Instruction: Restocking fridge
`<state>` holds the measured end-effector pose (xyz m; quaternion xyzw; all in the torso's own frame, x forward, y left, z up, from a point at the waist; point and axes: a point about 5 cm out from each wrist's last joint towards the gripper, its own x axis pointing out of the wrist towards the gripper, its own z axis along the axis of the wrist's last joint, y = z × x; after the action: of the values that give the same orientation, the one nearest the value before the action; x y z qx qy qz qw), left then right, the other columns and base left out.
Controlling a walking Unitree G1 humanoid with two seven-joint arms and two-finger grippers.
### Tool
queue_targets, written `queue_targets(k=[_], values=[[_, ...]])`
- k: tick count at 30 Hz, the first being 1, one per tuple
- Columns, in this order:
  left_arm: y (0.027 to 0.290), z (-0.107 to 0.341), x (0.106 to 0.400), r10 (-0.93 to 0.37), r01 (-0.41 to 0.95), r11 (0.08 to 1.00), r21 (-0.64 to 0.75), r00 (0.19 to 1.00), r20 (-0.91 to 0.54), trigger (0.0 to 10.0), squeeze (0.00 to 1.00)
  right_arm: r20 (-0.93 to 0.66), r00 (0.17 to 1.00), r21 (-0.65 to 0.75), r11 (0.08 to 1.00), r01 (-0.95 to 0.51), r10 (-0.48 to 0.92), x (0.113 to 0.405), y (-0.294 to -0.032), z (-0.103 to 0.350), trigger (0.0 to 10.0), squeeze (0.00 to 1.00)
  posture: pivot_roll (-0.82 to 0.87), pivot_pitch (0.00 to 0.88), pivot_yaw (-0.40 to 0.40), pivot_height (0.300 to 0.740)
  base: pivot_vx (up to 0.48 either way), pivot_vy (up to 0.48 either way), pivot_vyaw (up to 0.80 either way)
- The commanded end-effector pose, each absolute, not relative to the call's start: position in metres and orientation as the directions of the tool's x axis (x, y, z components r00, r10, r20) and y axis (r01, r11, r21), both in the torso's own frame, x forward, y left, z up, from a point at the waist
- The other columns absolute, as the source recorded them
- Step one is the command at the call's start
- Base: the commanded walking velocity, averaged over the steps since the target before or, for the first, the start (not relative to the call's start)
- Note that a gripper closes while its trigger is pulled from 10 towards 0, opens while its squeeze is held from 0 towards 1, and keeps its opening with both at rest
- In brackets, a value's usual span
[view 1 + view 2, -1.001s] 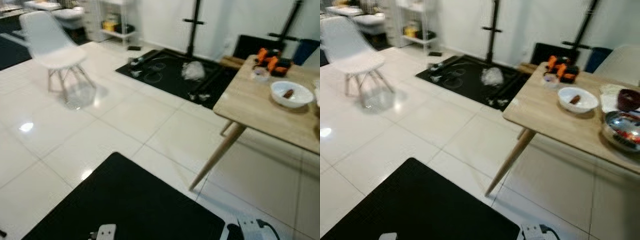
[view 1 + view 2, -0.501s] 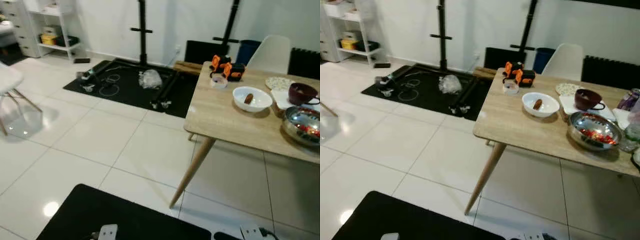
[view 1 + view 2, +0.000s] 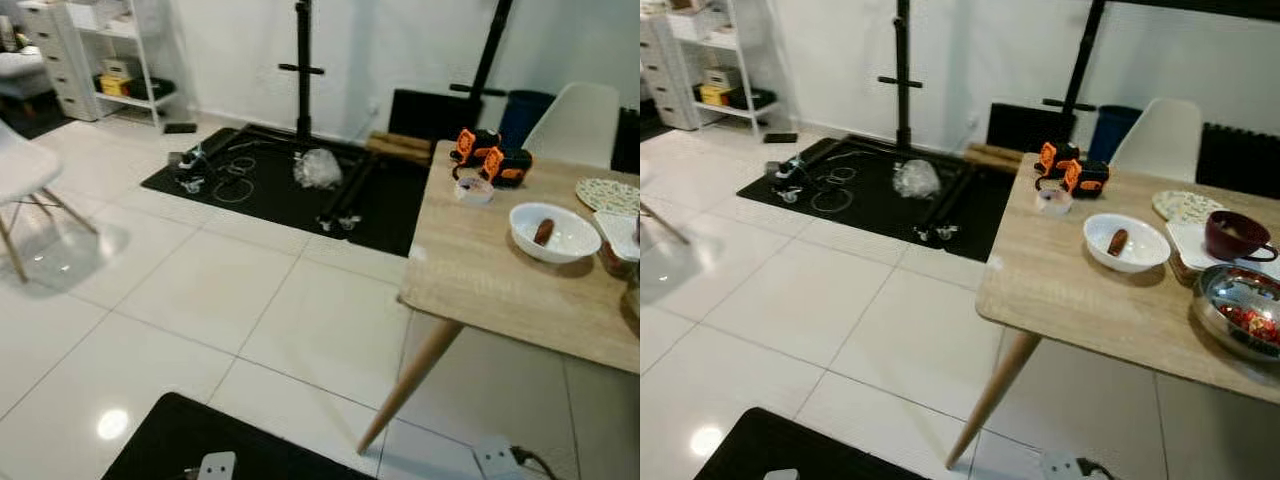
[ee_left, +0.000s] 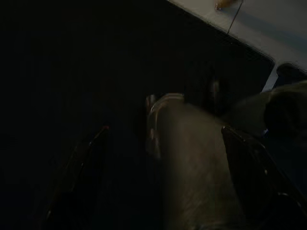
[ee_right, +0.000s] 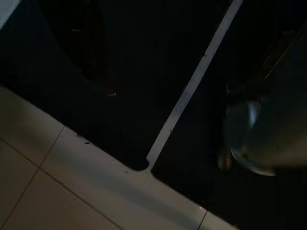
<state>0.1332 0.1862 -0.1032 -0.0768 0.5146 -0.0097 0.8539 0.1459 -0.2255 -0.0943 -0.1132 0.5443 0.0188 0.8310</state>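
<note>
Hanging low over the black mat at the feet, left gripper idle with fingers spread apart and nothing between them; right gripper likewise spread and empty above the mat's edge and pale floor tile.

Looking further out, across bare tiles, to the wooden table on the right. Likely stock for restocking set out on it: steel bowl of red food nearest, white bowl with one sausage behind, dark mug beside.

Judging handling: steel bowl stiff, smooth, probably slippery and fairly heavy when full, so best pinched at the rim and kept level. White bowl rigid and breakable, light; again the rim, gently. Mug best taken by the wall, upright.

Beyond, orange tools at the table's far edge. Fridge's whereabouts: cannot tell.
</note>
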Motion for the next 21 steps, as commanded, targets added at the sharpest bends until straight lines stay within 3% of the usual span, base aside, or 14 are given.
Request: queue_targets(k=[1,4,21], values=[[0.183,-0.105,0.128,-0.096,-0.074,0.987,-0.145,0.454,-0.886,10.0,0.00,-0.903,0.416,-0.184,0.971,-0.151,-0.107,0.150,-0.230,-0.092,10.0,0.00,-0.03,0.000,-0.010,0.740,0.000,0.000,0.00],[0.183,-0.105,0.128,-0.096,-0.071,0.987,-0.144,0.454,-0.886,10.0,0.00,-0.907,0.404,-0.190,0.970,-0.150,-0.115,0.147,-0.232,-0.092,10.0,0.00,-0.03,0.000,-0.011,0.740,0.000,0.000,0.00],[0.183,-0.106,0.127,-0.094,-0.059,0.989,-0.135,0.451,-0.887,10.0,0.00,-0.916,0.370,-0.206,0.973,-0.109,-0.152,0.138,-0.240,-0.094,10.0,0.00,-0.03,0.000,-0.009,0.740,0.000,0.000,-0.78]])
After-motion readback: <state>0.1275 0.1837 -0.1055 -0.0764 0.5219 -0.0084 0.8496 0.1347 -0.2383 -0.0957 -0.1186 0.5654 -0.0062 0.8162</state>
